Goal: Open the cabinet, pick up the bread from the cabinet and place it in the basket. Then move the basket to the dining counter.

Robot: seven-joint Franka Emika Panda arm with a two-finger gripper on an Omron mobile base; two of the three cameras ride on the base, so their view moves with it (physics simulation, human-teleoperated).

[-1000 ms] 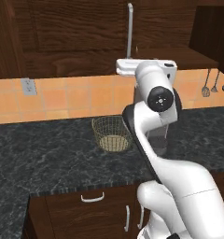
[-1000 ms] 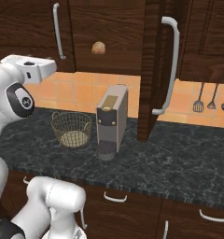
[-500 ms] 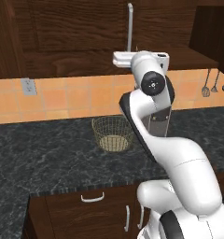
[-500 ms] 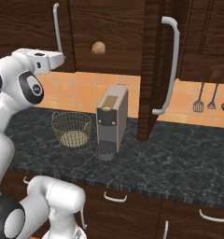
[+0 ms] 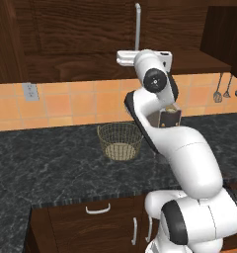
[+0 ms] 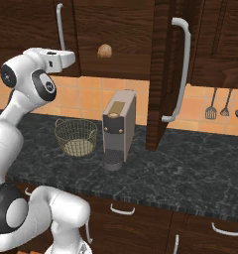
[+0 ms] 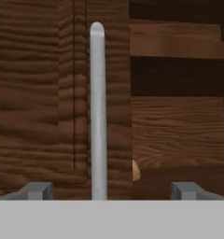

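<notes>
Left door: we see the cabinet's (image 6: 116, 34) left door (image 7: 58, 93) closed, its silver handle (image 7: 98, 112) standing upright in the hand view, nearer the left fingertip than the right.
Pincer: in the hand view our pincer (image 7: 111, 190) is spread wide, its two grey fingertips (image 7: 37, 190) well apart with nothing between them but the handle's lower end ahead; we cannot tell how near the handle is.
Arm: in the right base view the arm's hand (image 6: 54, 58) is raised to the cabinet's level, just beside the left door's handle (image 6: 59, 27).
Basket: the basket (image 6: 76, 137) sits on the black counter (image 6: 190, 173) below the cabinet, left of the coffee machine (image 6: 118, 129); we see it upright, with a pale patch showing at its base. In the left base view the basket (image 5: 120, 141) stands just left of the arm.
Bread: the bread (image 6: 105, 50) lies inside the cabinet on the bottom shelf, above the coffee machine; in the hand view we catch a sliver of the bread (image 7: 135, 171) peeking past the left door's edge.
Right door: the right door (image 6: 160, 74) is swung open, edge-on to us, its long handle (image 6: 180, 69) facing outward.
Utensils: dark utensils (image 6: 225, 105) hang on the orange tile wall (image 6: 86, 96) at far right.
</notes>
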